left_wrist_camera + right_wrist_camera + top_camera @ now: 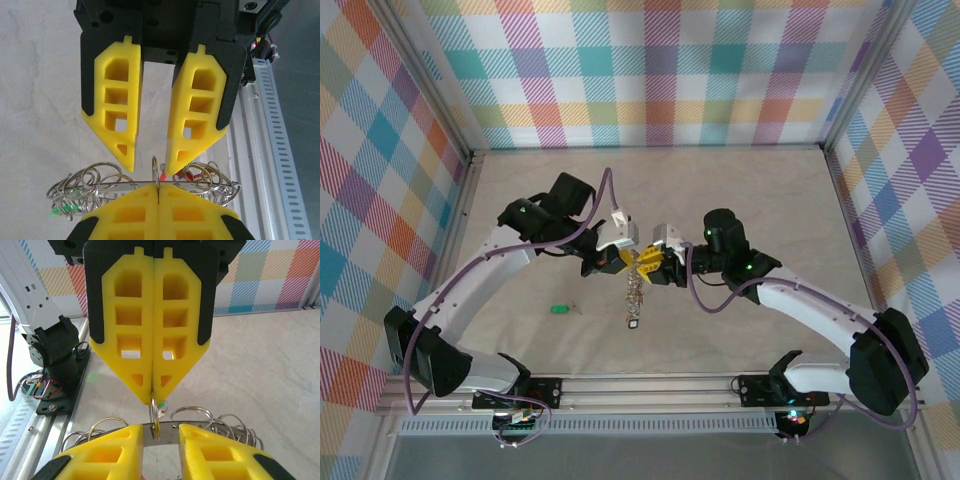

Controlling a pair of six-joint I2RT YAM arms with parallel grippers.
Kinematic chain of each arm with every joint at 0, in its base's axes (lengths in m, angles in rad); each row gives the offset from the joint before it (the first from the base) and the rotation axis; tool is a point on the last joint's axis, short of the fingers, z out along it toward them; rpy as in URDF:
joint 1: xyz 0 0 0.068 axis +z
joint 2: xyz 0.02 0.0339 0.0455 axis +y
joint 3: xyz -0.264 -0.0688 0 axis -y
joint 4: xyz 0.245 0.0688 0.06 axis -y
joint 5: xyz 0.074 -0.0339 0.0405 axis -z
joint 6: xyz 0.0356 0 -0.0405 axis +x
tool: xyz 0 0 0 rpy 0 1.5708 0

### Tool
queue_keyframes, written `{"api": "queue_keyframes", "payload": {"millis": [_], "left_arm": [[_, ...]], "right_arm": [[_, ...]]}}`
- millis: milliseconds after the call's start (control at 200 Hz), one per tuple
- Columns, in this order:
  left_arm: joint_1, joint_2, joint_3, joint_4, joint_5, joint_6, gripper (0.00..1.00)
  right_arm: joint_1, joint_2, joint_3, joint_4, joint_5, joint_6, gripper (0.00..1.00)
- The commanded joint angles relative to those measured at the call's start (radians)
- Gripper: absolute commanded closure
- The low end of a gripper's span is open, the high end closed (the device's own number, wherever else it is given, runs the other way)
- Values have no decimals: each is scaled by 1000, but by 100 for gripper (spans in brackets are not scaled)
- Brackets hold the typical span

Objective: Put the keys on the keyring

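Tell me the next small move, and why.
Probably close the right fingers on the keyring wire to steady it: they stand apart close to it, while the left fingers, shut, pinch a small ring right at that wire.

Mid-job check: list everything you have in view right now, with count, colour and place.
keyring: one, grey wire, held in the air between the two tools
keys: a bunch too tangled to count, silver, hanging from the keyring
loose key: one, green tag, lying on the table to the left of the hanging bunch
table: one, beige
walls: three, multicoloured plaid, on the left, far and right sides
rail: one, silver, along the near edge
left arm: one, white and black
right arm: one, white and black
left tool: yellow pads, shut on the keyring
right tool: yellow pads, open, tips just above the wire
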Motion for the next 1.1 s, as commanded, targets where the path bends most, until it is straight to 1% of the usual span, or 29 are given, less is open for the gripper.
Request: {"api": "queue_keyframes", "payload": {"millis": [0,120,160,175,210,255,285,330,395,480,560,665,740,805,855,910,1095], "left_arm": [[-12,4,39,-21,53,25,100],[-12,8,39,-18,52,20,100],[-13,7,39,-12,55,14,100],[-13,5,39,-9,57,11,95],[-11,-3,33,2,63,4,80],[-1,-22,24,7,65,-6,70],[9,-40,21,1,55,-8,67],[31,-72,8,13,9,-39,66],[72,-134,-38,76,-54,-125,63],[111,-220,-114,170,-51,-200,57],[120,-279,-170,219,-14,-230,56],[121,-326,-242,238,74,-184,56],[118,-363,-322,327,124,-181,56],[117,-380,-373,419,146,-206,55],[112,-378,-389,455,154,-212,55],[104,-357,-383,458,156,-201,55],[74,-270,-317,388,185,-109,55]], "right_arm": [[12,18,38,2,-38,-25,81],[17,25,37,13,-48,-22,100],[16,22,29,33,-51,-16,100],[17,21,25,43,-50,-10,100],[17,15,13,74,-49,3,100],[18,6,-2,111,-45,19,100],[18,-1,-11,133,-44,28,100],[18,-12,-25,162,-40,42,100],[15,-31,-59,228,-28,74,100],[16,-50,-126,366,-31,125,100],[14,-56,-165,448,-40,147,100],[15,-61,-217,567,-46,143,100],[14,-55,-253,673,-50,134,100],[14,-42,-278,754,-38,140,100],[14,-32,-284,788,-40,139,100],[15,-17,-281,803,-58,132,100],[14,55,-251,891,-95,144,100]]}}
